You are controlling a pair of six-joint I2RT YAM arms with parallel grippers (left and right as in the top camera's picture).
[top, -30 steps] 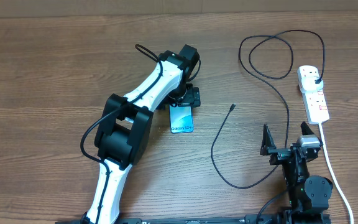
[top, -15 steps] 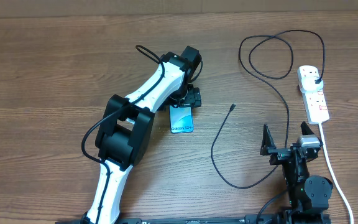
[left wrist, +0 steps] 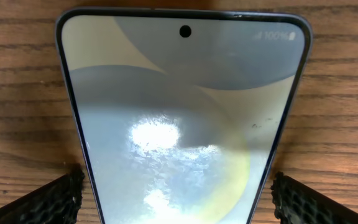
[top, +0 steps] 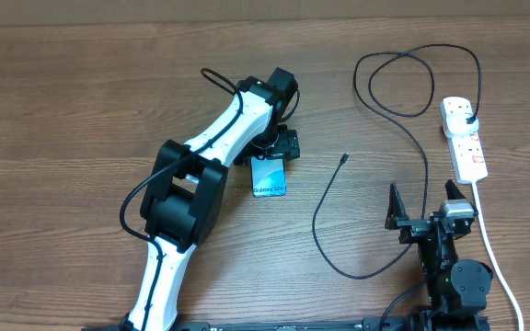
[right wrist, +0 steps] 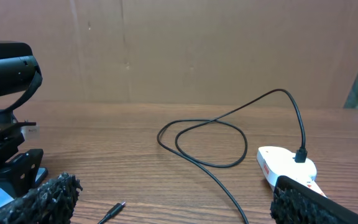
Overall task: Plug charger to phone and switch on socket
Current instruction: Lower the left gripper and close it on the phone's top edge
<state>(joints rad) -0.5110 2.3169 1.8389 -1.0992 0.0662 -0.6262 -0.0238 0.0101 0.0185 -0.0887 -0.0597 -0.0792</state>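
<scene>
The phone lies flat on the wooden table, screen up and lit; it fills the left wrist view. My left gripper is low over its far end, open, with a black finger on each side of it and a gap to each long edge. The charger's black cable loops across the right half of the table. Its connector tip lies free, and its plug sits in the white socket. My right gripper stands open near the front edge, nothing between its fingers.
The socket's white cord runs down toward the front right edge, beside my right arm. The cable passes well below my right gripper. The left arm's white links stretch diagonally across the left centre. A brown wall stands behind the table.
</scene>
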